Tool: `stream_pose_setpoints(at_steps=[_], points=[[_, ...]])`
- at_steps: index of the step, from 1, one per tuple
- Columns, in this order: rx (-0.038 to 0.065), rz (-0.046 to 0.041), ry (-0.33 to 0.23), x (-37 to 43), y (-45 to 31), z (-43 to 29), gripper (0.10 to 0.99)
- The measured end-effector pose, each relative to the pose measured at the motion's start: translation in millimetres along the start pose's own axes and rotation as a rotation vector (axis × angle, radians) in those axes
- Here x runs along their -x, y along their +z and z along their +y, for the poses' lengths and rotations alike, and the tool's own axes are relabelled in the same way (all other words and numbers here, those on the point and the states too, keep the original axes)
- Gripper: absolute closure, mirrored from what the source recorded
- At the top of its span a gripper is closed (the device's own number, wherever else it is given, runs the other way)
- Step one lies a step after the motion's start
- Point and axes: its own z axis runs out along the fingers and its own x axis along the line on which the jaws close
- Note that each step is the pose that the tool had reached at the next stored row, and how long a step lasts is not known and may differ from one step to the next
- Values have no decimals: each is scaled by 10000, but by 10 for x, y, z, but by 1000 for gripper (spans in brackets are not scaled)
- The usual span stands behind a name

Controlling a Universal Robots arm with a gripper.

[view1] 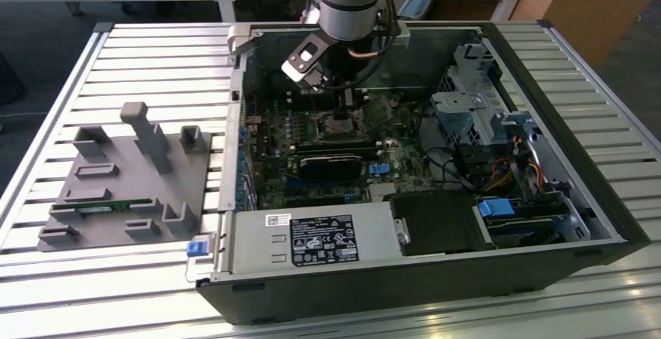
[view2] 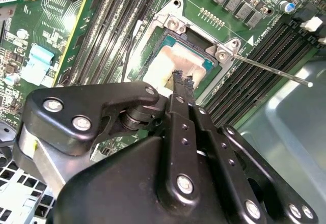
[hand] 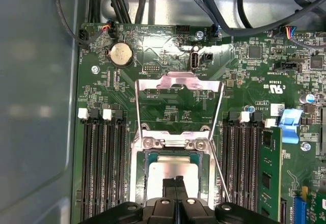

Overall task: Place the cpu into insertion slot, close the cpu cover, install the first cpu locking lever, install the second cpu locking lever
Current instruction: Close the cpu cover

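The cpu (hand: 170,169), a pale silvery square, lies flat in the insertion slot (hand: 136,169) on the green motherboard; in the second wrist view the cpu (view2: 164,65) sits inside the slot's metal rim (view2: 153,35). The cpu cover (hand: 178,83), a thin silvery frame, stands swung open beyond the slot. A thin locking lever (view2: 275,71) juts out sideways, unlatched. My gripper (view2: 182,79) hovers just over the cpu's edge, its black fingers pressed together with nothing between them. In the exterior view the gripper (view1: 346,111) hangs over the slot (view1: 339,126) inside the case.
Black memory slots (hand: 99,168) flank the socket on both sides. A long black card (view1: 333,162) lies nearer the case front, with a power supply (view1: 305,240) beyond it. Case walls and drive cages (view1: 475,107) hem in the board. A grey fixture tray (view1: 124,184) sits on the exterior view's left.
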Motion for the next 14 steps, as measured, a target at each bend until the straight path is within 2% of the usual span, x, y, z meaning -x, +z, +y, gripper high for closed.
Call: stream_pose_setpoints(at_steps=[14], points=[[-1,0,0,-1,-86,2,980]])
